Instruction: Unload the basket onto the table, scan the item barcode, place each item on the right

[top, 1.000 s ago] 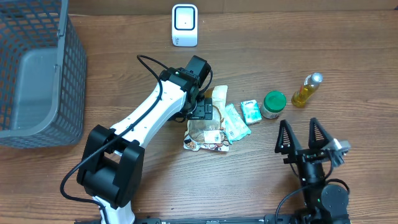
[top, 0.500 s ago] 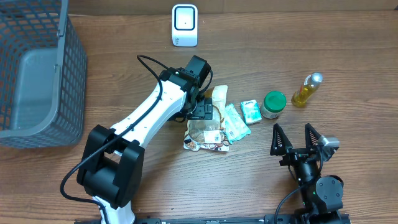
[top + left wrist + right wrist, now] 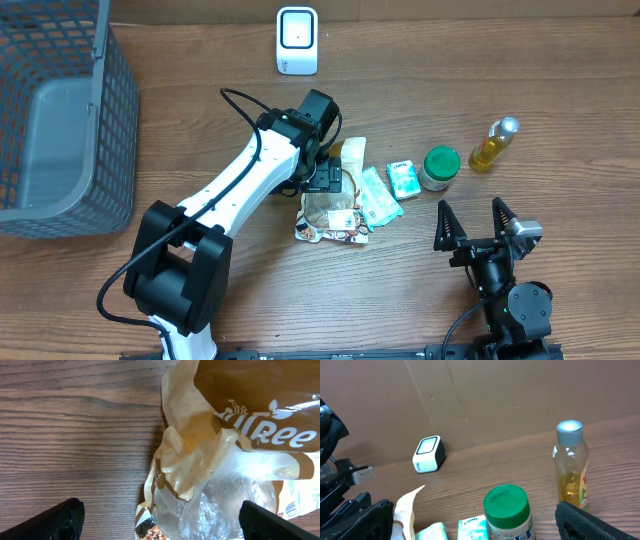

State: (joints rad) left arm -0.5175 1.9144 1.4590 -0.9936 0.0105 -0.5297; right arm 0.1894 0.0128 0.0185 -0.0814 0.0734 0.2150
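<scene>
Snack bag lies crumpled near the middle of the bench, directly under the end of the left arm. Its long axis runs from the far side toward the robot.

A big grey basket fills the far left corner, well apart from everything else. The left fingers are spread as wide as they go and grip nothing. One sits on each side of the bag's left edge with bare wood under the left one, so I judge the coming move to be a short drop and a squeeze. The right fingers are just as wide apart and empty, hanging near the front edge well to the right of the bag. The left arm is plainly the nearer one.

The scanner, a small white box, stands beyond the bag at the far edge. Further right are a bottle of yellow liquid, a green-lidded jar and two small packets just beside the bag.

From overhead the arm covers the bag's far end. The left wrist view fills that in with brown paper, white lettering and a clear crinkled window, and I can make out a barcode on the white label at the right edge. Only the right wrist view shows the scanner's face side-on.
</scene>
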